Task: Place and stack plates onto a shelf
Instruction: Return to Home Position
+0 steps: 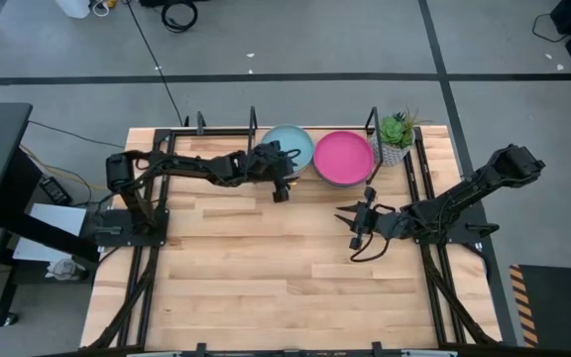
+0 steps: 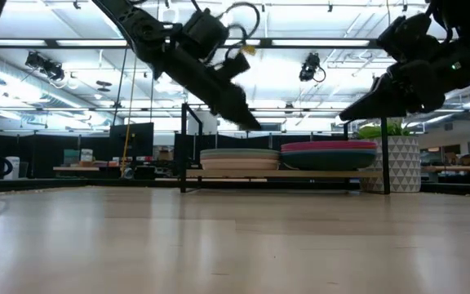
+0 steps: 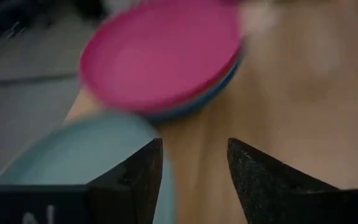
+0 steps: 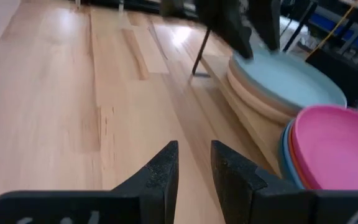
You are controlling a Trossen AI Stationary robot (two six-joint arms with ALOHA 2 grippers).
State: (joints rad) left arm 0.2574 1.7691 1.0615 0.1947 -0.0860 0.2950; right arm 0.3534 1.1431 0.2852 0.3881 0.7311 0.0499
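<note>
Bare wood of the table [image 1: 266,288] fills the front half of the scene, with nothing lying on it. Farther in, the right gripper [image 1: 355,226] hangs above the boards on the right of the middle, pointing across the table, well in front of the shelf. Its fingers [image 4: 163,168] stand a narrow gap apart with nothing between them.

Beyond that, the left gripper [image 1: 282,191] hovers at the front edge of the left stack on the shelf [image 1: 254,124], its arm reaching in from the left side of the table. The low view shows it raised above the stack and touching no plate. Its fingers [image 3: 135,180] are spread fairly wide and hold nothing.

At the far edge stands the shelf with two stacks of plates side by side on its pale wood base. The left stack is topped by the light teal plate [image 1: 290,144], with tan and cream edges showing under it. The right stack is topped by the magenta plate [image 1: 343,157]; the right wrist view shows an orange edge and a blue edge beneath it. Just beside the right stack, at the shelf's right end, sits a small potted plant [image 1: 397,134].
</note>
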